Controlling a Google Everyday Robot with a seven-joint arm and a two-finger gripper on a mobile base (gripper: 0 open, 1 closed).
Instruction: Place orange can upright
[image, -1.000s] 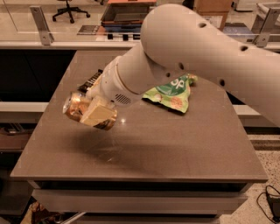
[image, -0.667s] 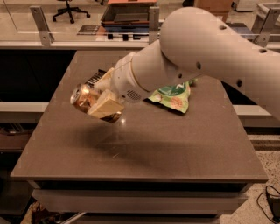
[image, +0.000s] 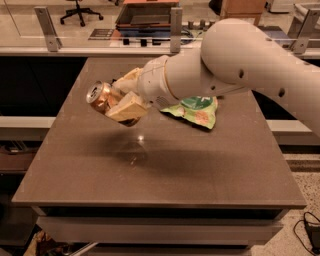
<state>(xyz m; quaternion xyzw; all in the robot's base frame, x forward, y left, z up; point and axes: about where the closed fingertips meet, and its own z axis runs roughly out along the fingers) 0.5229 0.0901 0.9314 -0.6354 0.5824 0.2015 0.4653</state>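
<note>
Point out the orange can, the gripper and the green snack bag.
orange can (image: 101, 96), camera view, on its body near the silver end.
gripper (image: 116, 98), camera view, midway between fingertips clamping the can in mid-air.
green snack bag (image: 194, 111), camera view, on its crumpled middle.

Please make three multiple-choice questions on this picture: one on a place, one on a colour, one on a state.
1. Where is the orange can?
A) on a shelf
B) in the gripper, above the table
C) on the floor

2. What colour is the snack bag?
A) green
B) blue
C) black

3. How is the can oriented?
A) upright
B) tilted far over, silver end showing
C) crushed flat

Answers:
1 B: the gripper clamps it in the air.
2 A: its surface is plainly green.
3 B: its axis is nearly sideways.
</note>
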